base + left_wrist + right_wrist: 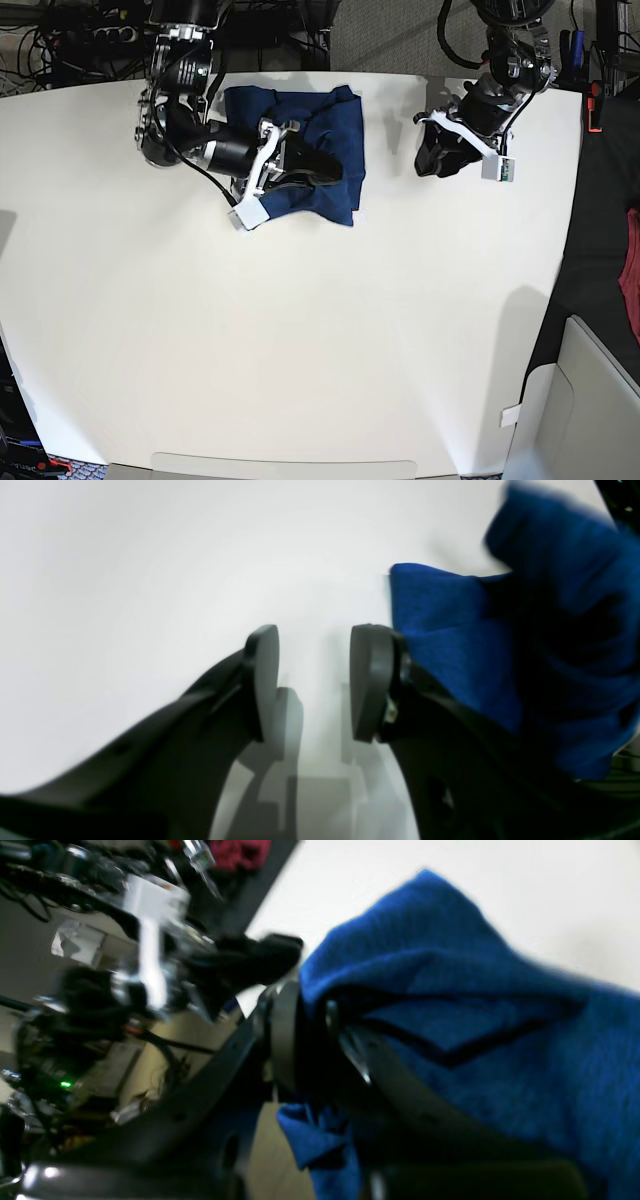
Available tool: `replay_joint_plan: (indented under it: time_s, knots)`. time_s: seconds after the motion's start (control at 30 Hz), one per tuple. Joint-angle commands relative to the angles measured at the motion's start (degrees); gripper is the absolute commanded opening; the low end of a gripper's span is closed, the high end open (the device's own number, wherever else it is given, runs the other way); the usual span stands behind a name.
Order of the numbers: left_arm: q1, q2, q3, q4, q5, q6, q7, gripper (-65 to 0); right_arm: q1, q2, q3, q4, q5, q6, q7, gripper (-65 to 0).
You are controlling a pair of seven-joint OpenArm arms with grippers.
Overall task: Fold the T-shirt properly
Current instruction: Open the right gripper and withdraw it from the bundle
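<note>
The navy-blue T-shirt lies bunched and partly folded at the far middle of the white table. My right gripper reaches in from the left and is shut on a fold of the shirt's fabric. In the right wrist view the gripper pinches the cloth and lifts it slightly. My left gripper hangs open and empty over bare table to the right of the shirt. In the left wrist view the gripper has its pads apart, with the shirt just beyond its right finger.
A reddish-maroon cloth hangs off the table's right side and also shows in the right wrist view. A grey bin stands at the bottom right. Cables and electronics line the far edge.
</note>
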Motion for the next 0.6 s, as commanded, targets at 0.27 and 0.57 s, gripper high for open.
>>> replay_joint_plan:
  time_s: [0.27, 0.57]
  knots:
    - [-0.2, -0.4, -0.1, 1.0, -0.9, -0.6, -1.3, -42.2, 1.2, 0.2, -0.5, -0.6, -1.2, 0.3, 1.0, -47.3]
    - [-0.2, -0.3, -0.1, 2.3, -0.9, -0.6, -1.3, -42.2, 1.9, 1.2, 3.7, 3.5, -1.3, 0.3, 1.0, -39.0]
